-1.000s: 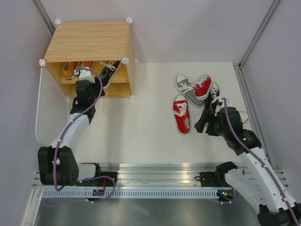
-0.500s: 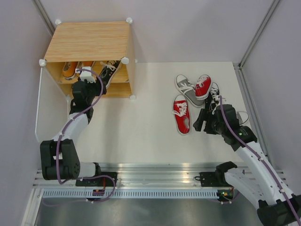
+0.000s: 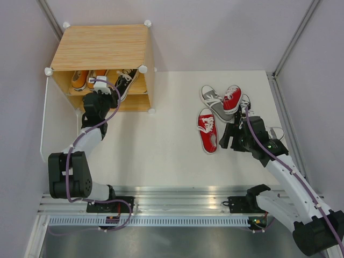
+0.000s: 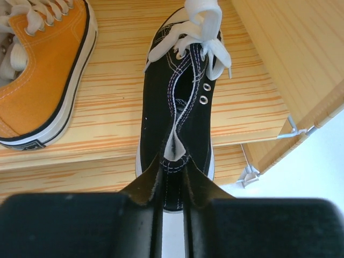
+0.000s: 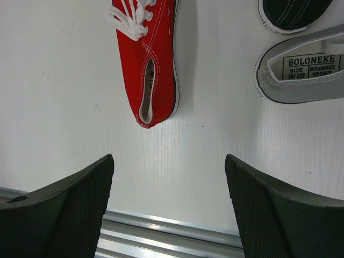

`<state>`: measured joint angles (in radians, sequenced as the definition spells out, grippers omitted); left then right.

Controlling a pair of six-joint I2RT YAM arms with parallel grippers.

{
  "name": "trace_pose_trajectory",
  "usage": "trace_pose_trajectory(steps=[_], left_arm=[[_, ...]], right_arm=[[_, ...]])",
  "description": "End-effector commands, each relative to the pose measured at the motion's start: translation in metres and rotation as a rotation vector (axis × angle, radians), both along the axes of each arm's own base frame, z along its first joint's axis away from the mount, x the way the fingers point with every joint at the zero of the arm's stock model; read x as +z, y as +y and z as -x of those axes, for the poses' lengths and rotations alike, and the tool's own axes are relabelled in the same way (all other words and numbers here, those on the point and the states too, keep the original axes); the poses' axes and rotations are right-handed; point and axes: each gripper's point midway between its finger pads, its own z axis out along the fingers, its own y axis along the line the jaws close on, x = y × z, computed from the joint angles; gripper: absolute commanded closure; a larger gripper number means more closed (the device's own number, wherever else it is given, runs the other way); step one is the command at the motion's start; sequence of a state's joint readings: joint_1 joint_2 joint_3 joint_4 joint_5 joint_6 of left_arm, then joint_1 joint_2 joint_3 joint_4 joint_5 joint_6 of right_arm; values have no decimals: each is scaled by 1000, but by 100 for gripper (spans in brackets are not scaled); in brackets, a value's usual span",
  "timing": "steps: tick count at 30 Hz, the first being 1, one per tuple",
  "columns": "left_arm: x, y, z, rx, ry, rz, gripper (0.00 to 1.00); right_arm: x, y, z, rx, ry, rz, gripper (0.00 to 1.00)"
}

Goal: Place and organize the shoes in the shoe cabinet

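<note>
The shoe cabinet stands at the far left, with two orange shoes and a black shoe on its upper shelf. My left gripper is shut on the heel of that black shoe, which lies toe-inward beside an orange shoe. At the right, a red shoe, a grey shoe, a second red shoe and a black shoe lie on the table. My right gripper hangs open just behind the red shoe's heel, holding nothing.
The cabinet's white door is swung open to the left of my left arm. An aluminium rail runs along the table's near edge. A grey shoe and a black heel lie right of the red shoe.
My left gripper has closed on the black shoe's heel at the shelf edge. The right arm has shifted slightly left and forward toward the red shoe, its jaws still open.
</note>
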<state>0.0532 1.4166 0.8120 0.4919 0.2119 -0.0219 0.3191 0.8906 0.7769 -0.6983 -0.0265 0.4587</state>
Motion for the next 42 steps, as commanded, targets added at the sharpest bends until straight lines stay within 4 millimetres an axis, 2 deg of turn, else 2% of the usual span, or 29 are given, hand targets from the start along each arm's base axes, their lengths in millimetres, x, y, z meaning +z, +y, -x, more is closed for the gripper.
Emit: trace_pose_trajectory(steps=[1, 3, 4, 6, 7, 14, 18, 32, 42], left_arm=[[12, -12, -6, -62, -63, -3, 87], [15, -11, -7, -54, -78, 12, 97], [17, -9, -8, -39, -86, 24, 98], [27, -1, -10, 22, -133, 67, 98], [24, -1, -9, 22, -127, 67, 98], [46, 37, -15, 250, -241, 132, 98], [54, 46, -26, 298, -276, 139, 98], [70, 45, -60, 284, -319, 169, 98], [65, 41, -77, 257, -311, 164, 96]], right_arm=[[18, 5, -14, 5, -61, -12, 12], [18, 5, -15, 6, -59, -10, 12], [18, 6, -15, 8, -59, -10, 12], [17, 5, -17, 4, -51, -5, 12], [19, 6, -18, 6, -55, -7, 12], [21, 5, -23, -1, -54, 4, 12], [21, 5, -24, -1, -49, 8, 12], [19, 0, -30, -20, -39, 44, 12], [18, -1, -31, -26, -40, 51, 12]])
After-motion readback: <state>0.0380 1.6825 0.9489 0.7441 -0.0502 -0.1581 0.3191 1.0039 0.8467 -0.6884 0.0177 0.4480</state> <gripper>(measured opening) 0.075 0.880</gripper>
